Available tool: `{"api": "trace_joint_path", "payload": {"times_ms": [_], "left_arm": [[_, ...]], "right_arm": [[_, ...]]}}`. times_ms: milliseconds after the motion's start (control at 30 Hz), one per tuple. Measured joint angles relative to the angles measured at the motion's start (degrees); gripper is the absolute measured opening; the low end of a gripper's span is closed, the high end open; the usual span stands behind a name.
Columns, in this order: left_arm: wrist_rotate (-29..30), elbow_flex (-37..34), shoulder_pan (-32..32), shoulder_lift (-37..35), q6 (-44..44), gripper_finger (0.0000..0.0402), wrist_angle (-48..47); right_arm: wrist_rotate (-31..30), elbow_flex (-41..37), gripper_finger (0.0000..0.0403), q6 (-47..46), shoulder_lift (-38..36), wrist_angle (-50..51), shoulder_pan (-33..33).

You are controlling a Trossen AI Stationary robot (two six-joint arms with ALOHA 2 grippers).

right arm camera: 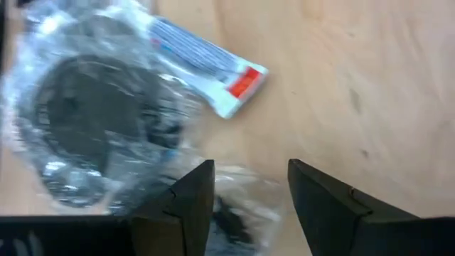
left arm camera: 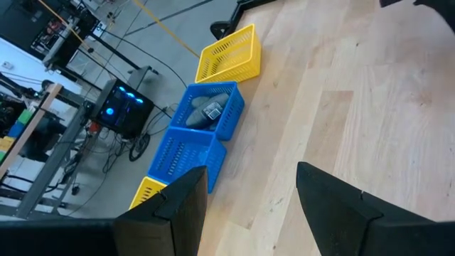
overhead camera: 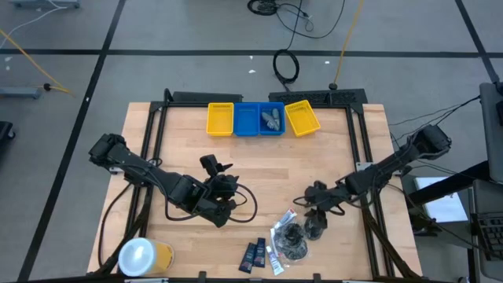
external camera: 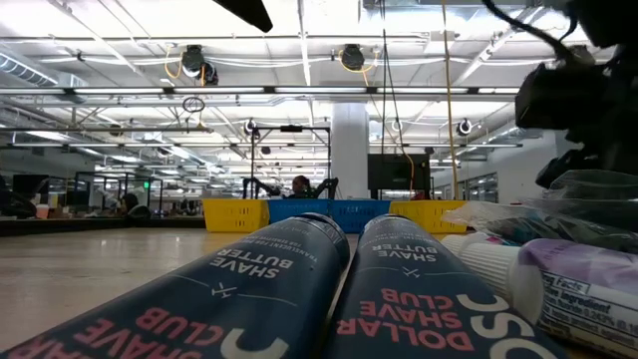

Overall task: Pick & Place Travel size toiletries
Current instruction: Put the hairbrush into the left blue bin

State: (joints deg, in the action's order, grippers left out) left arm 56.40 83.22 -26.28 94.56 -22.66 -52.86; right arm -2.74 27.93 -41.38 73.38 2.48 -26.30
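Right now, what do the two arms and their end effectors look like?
Both arms are dark, jointed and slim. A black cable loops beside the left end effector. The right end effector shows two flat, black, blunt-tipped fingers in its wrist view.

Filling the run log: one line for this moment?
left gripper: open, empty, mid-table | right gripper: open, over clear pouches | blue tray: holds grey items | navy packets: front edge

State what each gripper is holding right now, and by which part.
Nothing is held. The right gripper stands open over a clear pouch, fingers not closed on it. The left gripper is open and empty above the bare table.
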Motion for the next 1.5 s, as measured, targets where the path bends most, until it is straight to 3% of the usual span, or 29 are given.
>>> {"api": "trace_joint_path", "payload": {"times_ms": [567,767,1000,1500], "left_arm": [[0.02,0.0,0.0,0.0,-0.02,0.0214,0.0],[0.04,0.0,0.0,0.0,-0.06,0.0214,0.0],[0.04,0.0,0.0,0.0,-0.05,0.0214,0.0],[0.04,0.0,0.49,0.0,-0.13,0.0214,0.0]], "right_arm": [[4.59,-2.93,0.0168,-4.05,-0.11,-1.53,0.79],[6.31,-3.0,0.012,-4.01,-0.06,-1.3,0.81],[7.58,-3.09,0.001,-0.67,0.04,-0.6,0.74],[5.25,-3.14,0.0,0.08,-0.7,-1.28,0.7]]}}
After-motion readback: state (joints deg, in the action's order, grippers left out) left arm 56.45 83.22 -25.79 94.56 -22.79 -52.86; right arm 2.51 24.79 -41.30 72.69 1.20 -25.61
